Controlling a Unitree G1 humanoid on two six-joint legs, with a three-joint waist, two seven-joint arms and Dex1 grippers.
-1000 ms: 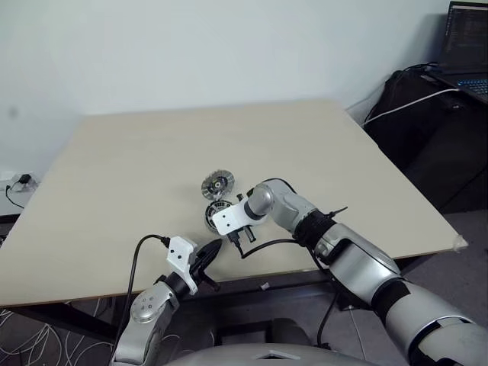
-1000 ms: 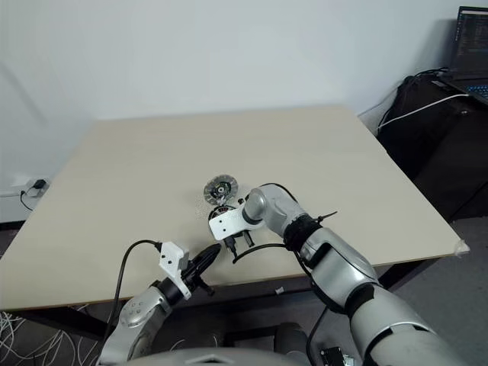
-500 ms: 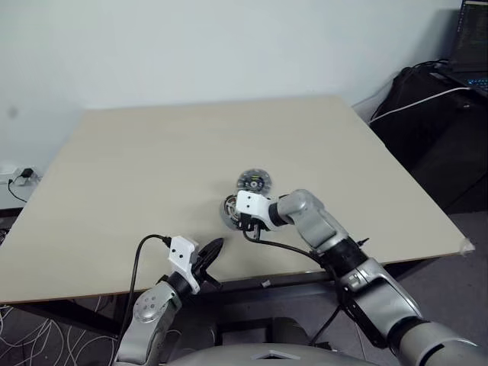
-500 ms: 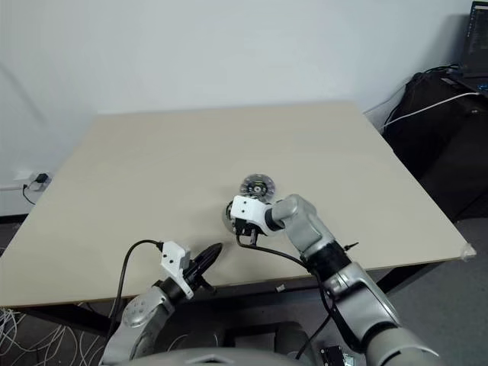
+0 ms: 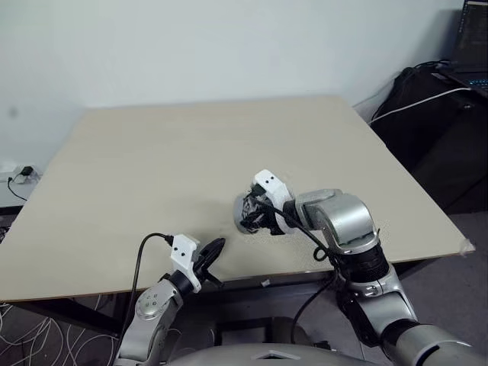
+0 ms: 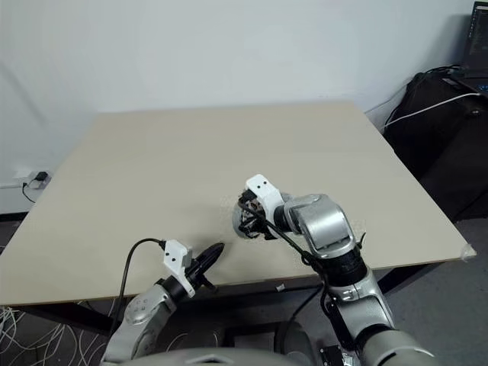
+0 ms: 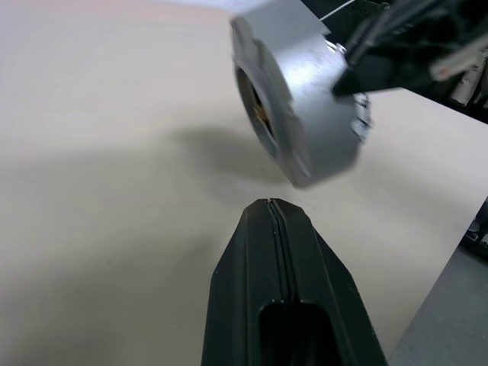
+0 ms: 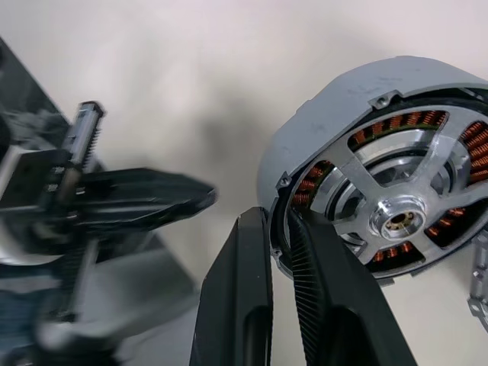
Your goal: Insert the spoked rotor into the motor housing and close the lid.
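My right gripper (image 8: 276, 229) is shut on the rim of the motor housing (image 8: 335, 99), a grey round casing with copper windings. It holds the housing tilted on edge, a little above the table near the front edge. The spoked rotor (image 8: 396, 221), silver with a shiny hub, sits in the housing's open face over the windings. In the left eye view the housing (image 5: 245, 212) hangs just left of my right wrist. My left gripper (image 5: 213, 248) is shut and empty, low at the table's front edge, pointing up at the housing (image 7: 305, 107). The lid is hidden behind my right hand.
The beige table (image 5: 152, 168) stretches wide to the back and left. A laptop (image 5: 473, 38) and dark bags with a white cable (image 5: 412, 103) stand off the table's right side. A wall socket with cables (image 5: 19, 181) is at the far left.
My right arm has lifted the housing off the table, moved it to the right and rolled its wrist over. The lid has gone behind that hand. The left gripper has kept still.
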